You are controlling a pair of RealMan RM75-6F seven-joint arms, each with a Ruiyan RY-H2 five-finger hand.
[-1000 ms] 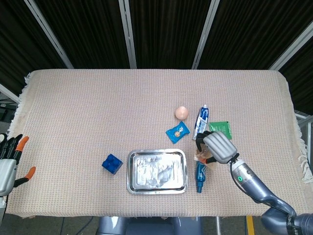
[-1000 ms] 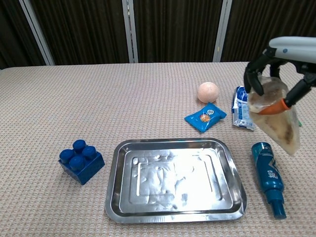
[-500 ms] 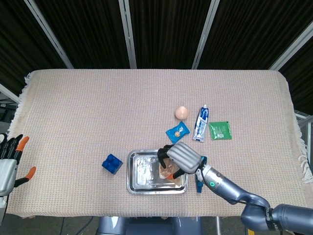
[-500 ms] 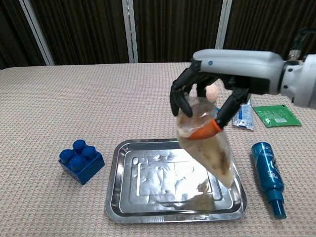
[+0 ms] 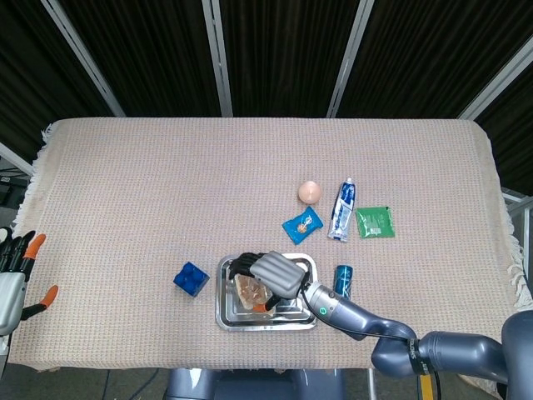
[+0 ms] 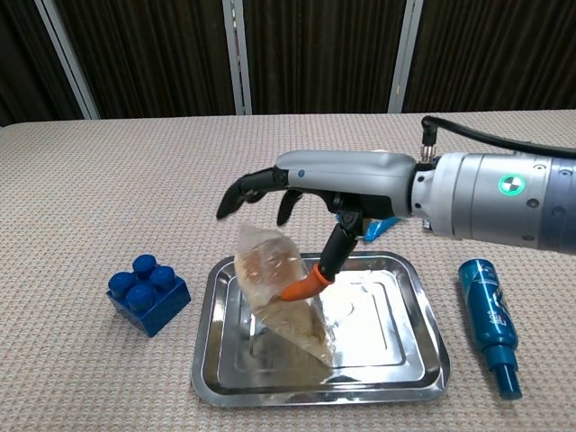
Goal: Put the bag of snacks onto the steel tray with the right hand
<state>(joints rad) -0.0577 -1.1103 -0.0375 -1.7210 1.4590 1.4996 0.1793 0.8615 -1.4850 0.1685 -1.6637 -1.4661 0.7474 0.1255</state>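
Observation:
The clear snack bag (image 6: 277, 292) stands tilted with its lower end on the steel tray (image 6: 382, 328), towards the tray's left side. My right hand (image 6: 301, 193) hovers over it. Its fingers are spread and lifted off the bag's top, and the orange-tipped thumb touches the bag's side. In the head view the right hand (image 5: 271, 273) covers the middle of the tray (image 5: 223, 317), with the bag (image 5: 247, 289) showing at its left. My left hand (image 5: 12, 275) hangs off the table's left edge with its fingers apart, holding nothing.
A blue brick (image 6: 147, 292) sits left of the tray and a blue bottle (image 6: 489, 324) lies to its right. Behind the tray are a blue packet (image 5: 301, 223), a peach ball (image 5: 310, 192), a tube (image 5: 342, 209) and a green packet (image 5: 376, 222).
My right hand carried the bag leftwards from above the bottle to the tray, lowered it onto the tray's left part, and its fingers have opened away from the bag.

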